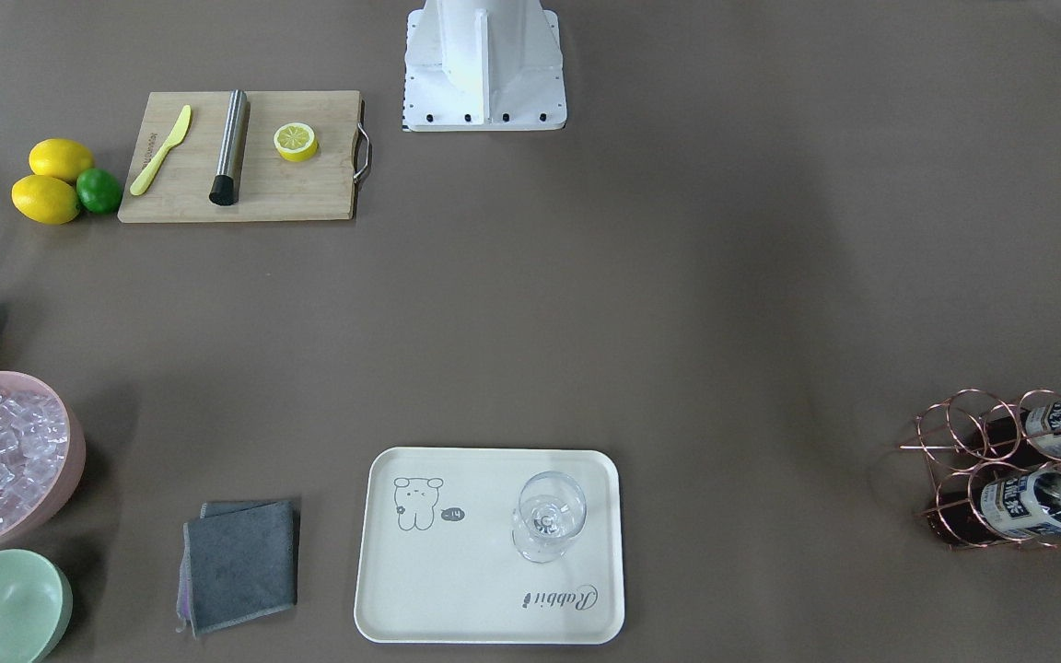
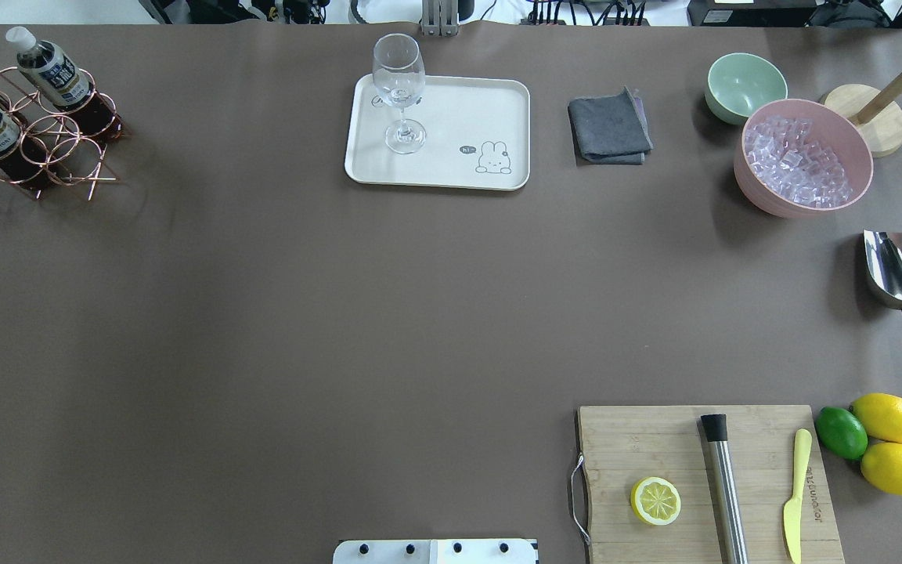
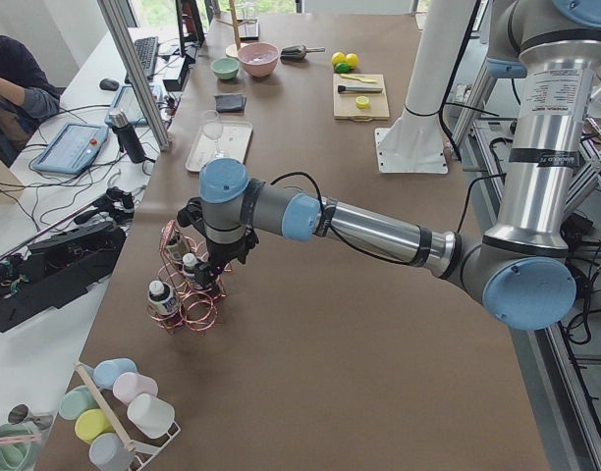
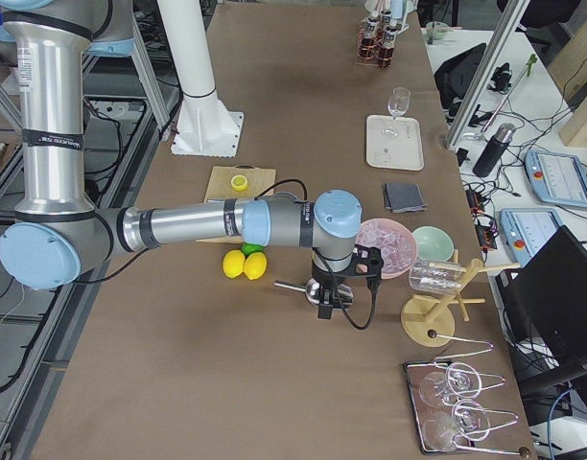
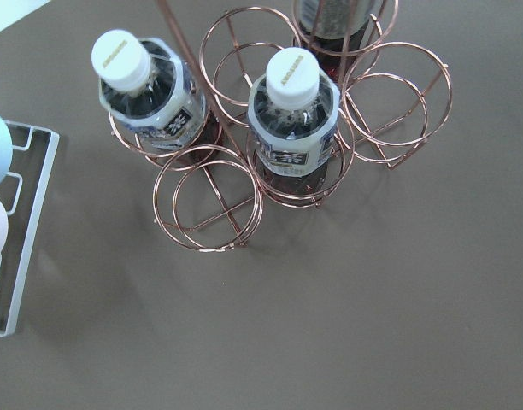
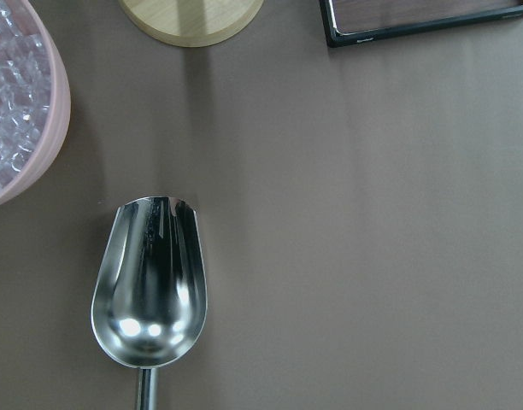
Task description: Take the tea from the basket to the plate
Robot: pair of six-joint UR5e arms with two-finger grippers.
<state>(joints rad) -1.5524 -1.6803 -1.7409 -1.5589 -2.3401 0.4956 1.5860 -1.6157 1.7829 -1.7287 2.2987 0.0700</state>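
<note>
Left arm [image 3: 369, 228] outstretched toward basket [image 3: 191, 310]

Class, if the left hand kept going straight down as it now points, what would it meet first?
Likely the bare table just beside the basket; the left hand is not yet above the tea, though depth is unclear.

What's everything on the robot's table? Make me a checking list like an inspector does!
Surface: brown table, no spills seen.
Job's things: tea bottles upright in the wire basket; plate holds only a wine glass.
Clutter: cutting board with knife, metal rod, half lemon; lemons and lime; ice bowl; green bowl; scoop; grey cloth.
Grippers: left gripper above the table beside the basket, right gripper above the scoop; both open.
Cables: black cable loops at the right wrist.
Surroundings: person sitting at a side desk.
</note>
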